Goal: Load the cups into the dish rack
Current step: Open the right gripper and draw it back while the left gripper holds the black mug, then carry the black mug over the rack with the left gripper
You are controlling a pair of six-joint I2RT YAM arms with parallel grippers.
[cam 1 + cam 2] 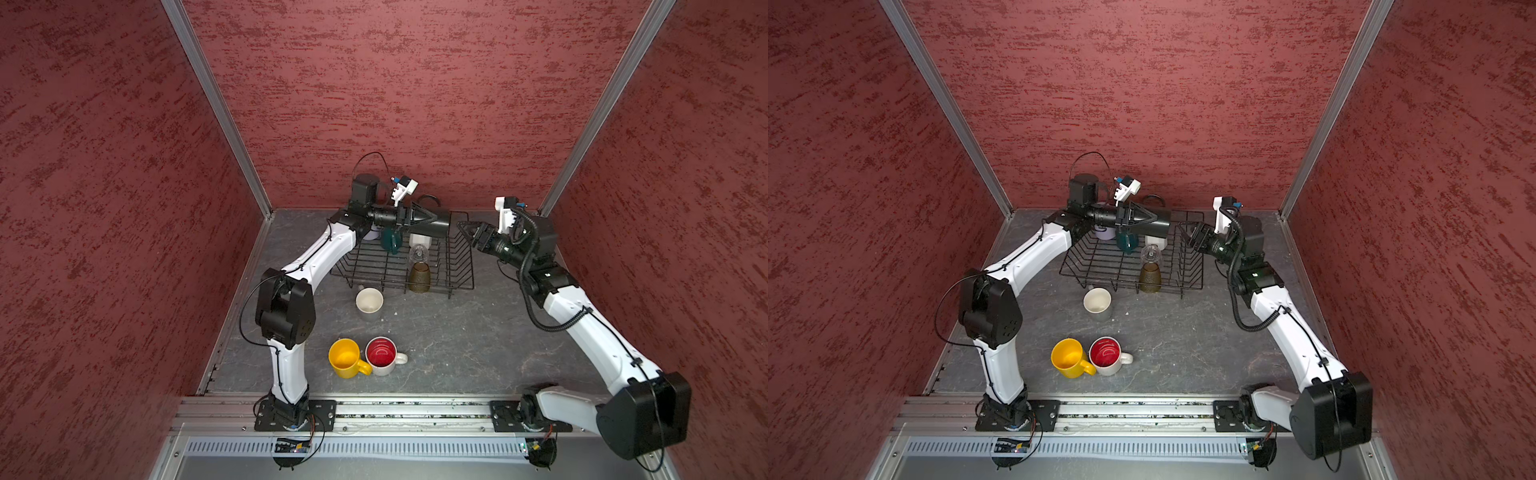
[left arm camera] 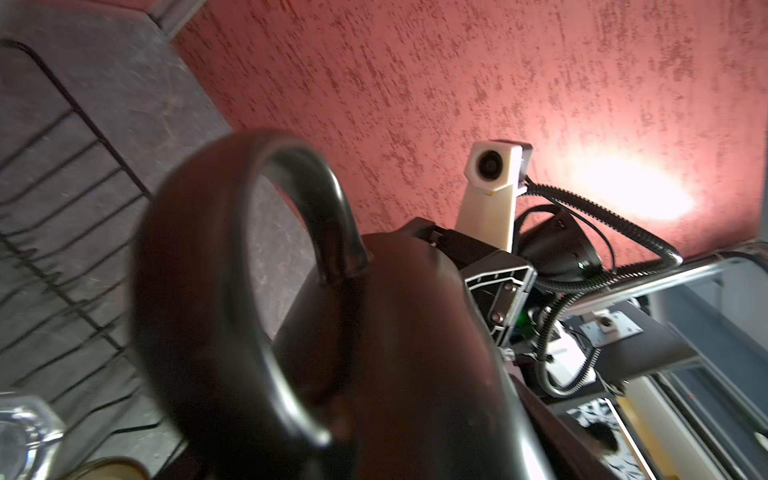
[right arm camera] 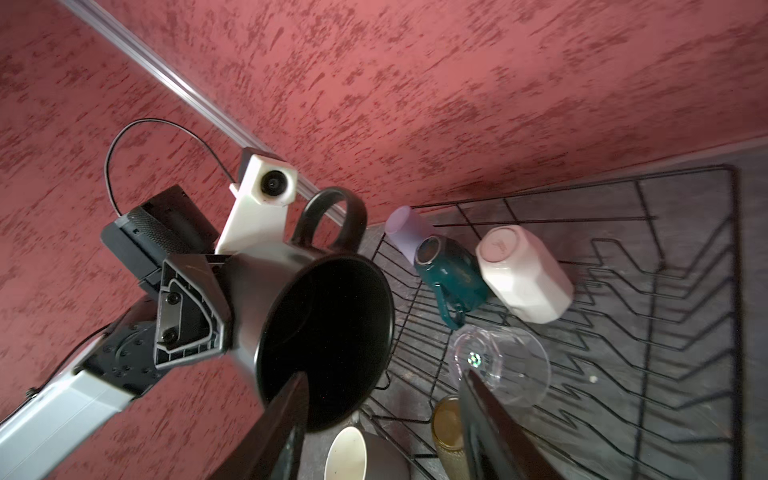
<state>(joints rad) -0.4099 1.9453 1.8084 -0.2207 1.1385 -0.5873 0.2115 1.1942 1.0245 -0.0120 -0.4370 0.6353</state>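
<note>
One black mug (image 1: pixel 436 226) hangs over the dish rack (image 1: pixel 365 268), clenched in the left jaws; right jaws gape, holding nothing. A slip could smash the clear glass (image 1: pixel 419 253) below.

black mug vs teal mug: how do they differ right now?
The black mug is held in the air by the left end effector; the teal mug lies inside the dish rack. In the right wrist view the black mug shows its open mouth, the teal mug its base. Both are dark, with handles.
</note>
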